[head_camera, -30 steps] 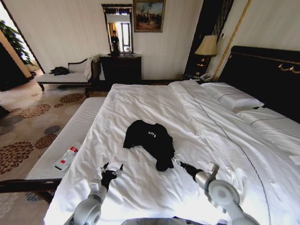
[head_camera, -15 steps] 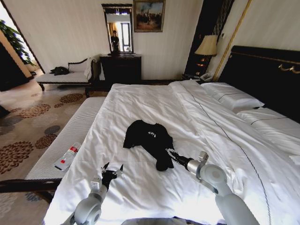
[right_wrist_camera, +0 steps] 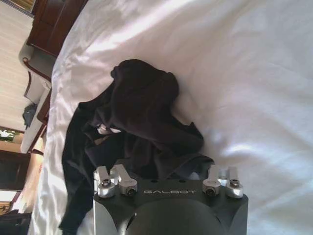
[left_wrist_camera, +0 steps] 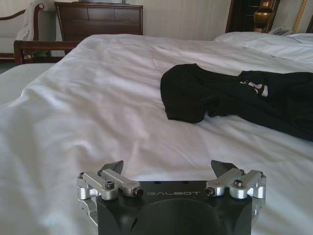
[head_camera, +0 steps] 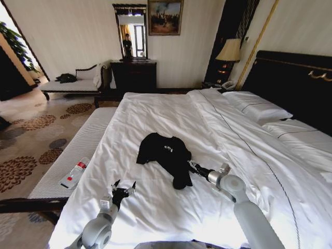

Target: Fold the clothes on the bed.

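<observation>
Bed (head_camera: 155,111): large double, dark headboard (head_camera: 295,83) along the robot's right. Covered by a white duvet (head_camera: 223,145), creased, with a thin dark stitched line running lengthwise. Two white pillows (head_camera: 257,106) lie against the headboard. One black top (head_camera: 163,150), crumpled, white lettering partly showing, lies on the duvet around the middle, toward the near edge. Adjoining on the robot's left: a white cushioned bench (head_camera: 78,150) carrying a clear plastic bottle with a red-and-white label (head_camera: 75,174).

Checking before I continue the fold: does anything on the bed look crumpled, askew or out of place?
Yes. The black top lies bunched in a heap on the white duvet, not spread flat, its lettering creased. The right gripper is at its edge; the left gripper hovers apart, open. A bottle lies on the bench beside the bed.
</observation>
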Tool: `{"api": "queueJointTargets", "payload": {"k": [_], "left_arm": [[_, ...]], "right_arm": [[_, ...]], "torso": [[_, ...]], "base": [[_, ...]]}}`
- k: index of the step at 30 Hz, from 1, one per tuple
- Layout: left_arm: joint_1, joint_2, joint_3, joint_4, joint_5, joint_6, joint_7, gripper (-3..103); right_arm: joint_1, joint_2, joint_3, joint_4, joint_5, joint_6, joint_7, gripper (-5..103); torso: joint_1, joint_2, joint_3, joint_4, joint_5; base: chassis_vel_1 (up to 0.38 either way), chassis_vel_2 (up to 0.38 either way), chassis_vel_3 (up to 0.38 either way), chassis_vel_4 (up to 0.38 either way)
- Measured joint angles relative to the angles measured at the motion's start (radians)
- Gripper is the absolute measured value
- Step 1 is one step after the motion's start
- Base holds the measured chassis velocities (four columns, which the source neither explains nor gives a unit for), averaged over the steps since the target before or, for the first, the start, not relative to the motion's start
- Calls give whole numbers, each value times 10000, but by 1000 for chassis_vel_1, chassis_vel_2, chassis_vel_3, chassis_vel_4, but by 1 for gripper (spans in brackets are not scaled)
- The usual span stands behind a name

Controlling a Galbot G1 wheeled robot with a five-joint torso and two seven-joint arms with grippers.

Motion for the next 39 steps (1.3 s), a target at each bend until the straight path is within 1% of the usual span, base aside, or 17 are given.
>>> {"api": "queueJointTargets", "payload": {"k": [5, 7, 9, 10, 14, 16, 18, 19, 25, 27, 39], "left_arm": [[-15, -34, 2, 19, -6, 1, -5, 100], [-10, -41, -1, 20, -6, 1, -4, 100], [14, -50, -14, 19, -6, 1, -5, 100], [14, -50, -14, 19, -6, 1, -5, 100], [34, -72, -19, 26, 2, -5, -4, 100], [35, -77, -21, 26, 5, -6, -5, 100], [47, -86, -25, 26, 16, -11, -5, 100], [64, -95, -30, 26, 23, -17, -5, 100], [132, -117, -56, 27, 69, -42, 29, 100], [137, -118, -60, 27, 76, -49, 41, 100], [88, -55, -30, -21, 75, -56, 56, 100]], "right_arm": [[25, 79, 0, -187, -187, 28, -98, 47], [25, 79, 0, -200, -212, 33, -115, 47], [25, 76, 2, -219, -249, 47, -148, 36], [25, 76, 2, -219, -249, 47, -148, 36], [17, 13, 35, -238, -306, 62, -205, 14], [11, 1, 38, -238, -323, 63, -213, 14], [-15, -27, 42, -235, -394, 64, -223, 3], [-41, -54, 47, -211, -465, 64, -238, 2], [-252, -321, 158, 64, -899, 60, -391, 2], [-444, -625, 279, 245, -1098, 0, -480, 2], [-914, -1413, 769, 801, -1330, -340, -504, 2]], "torso": [[0, 0, 0, 1, 0], [0, 0, 0, 1, -1], [0, 0, -1, 1, 0], [0, 0, -1, 1, 0], [0, 0, -1, 1, 0], [0, 0, -1, 1, 0], [0, 0, -1, 1, 0], [0, 0, -1, 1, 1], [0, 0, -1, 2, 1], [0, 0, -1, 0, 0], [-1, 1, -1, 0, 0]], "base": [[0, 0, 0, 0], [0, 0, 0, 0], [0, 0, 0, 0], [0, 0, 0, 0], [0, 0, 0, 0], [0, 0, 0, 0], [0, 0, 0, 0], [0, 0, 0, 0], [0, 0, 0, 0], [0, 0, 0, 0], [0, 0, 0, 0]]}}
